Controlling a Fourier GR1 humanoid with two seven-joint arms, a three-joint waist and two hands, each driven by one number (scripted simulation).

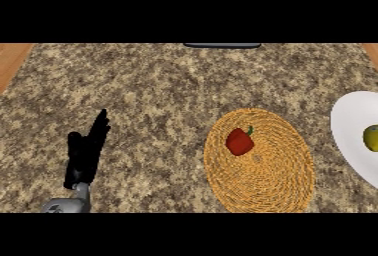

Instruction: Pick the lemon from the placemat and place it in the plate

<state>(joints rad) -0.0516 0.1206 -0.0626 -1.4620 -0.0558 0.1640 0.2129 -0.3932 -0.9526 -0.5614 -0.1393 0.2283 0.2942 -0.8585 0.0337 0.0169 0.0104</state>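
Left robot hand point(86, 152) near the counter's point(148, 90) near-left edge, fingers straight and pointing up, nothing held. Right robot hand not visible. Woven placemat point(260, 162) sits right of centre, carrying a red pepper point(239, 141) on its left part. White plate point(351, 132) at the right edge, partly cut off; lemon point(370, 138) lies in it. Dark object point(221, 45) at far edge.

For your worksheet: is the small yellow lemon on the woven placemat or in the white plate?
In the plate: the yellow lemon lies on the white plate, apart from the woven orange placemat.
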